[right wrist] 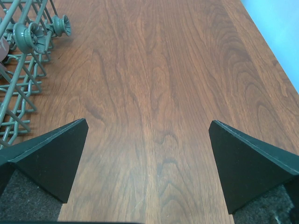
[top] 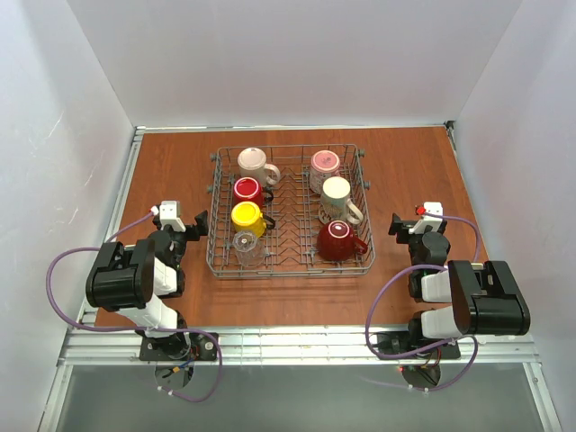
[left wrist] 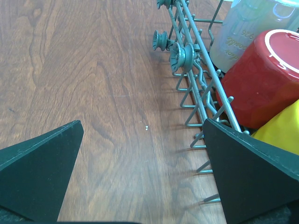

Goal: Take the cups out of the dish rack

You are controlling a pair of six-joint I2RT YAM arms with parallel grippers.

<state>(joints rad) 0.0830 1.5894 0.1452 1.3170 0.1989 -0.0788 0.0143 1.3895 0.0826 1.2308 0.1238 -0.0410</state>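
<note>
Cups point(top: 247, 217), 7, crowd the grey wire dish rack point(top: 288, 271).

table point(top: 405, 171): brown wood grain | on it: dish rack point(top: 290, 266), mid-table

Black-and-white left arm point(top: 121, 279), matching right arm point(top: 477, 304), purple cables point(top: 51, 279), dark triangular tool fingers point(left wrist: 37, 172)

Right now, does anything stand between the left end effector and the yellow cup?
Yes. The rack has its left wire wall between the open left end effector and the yellow cup, which sits just inside that wall. From above, nothing visible covers the cup.
</note>
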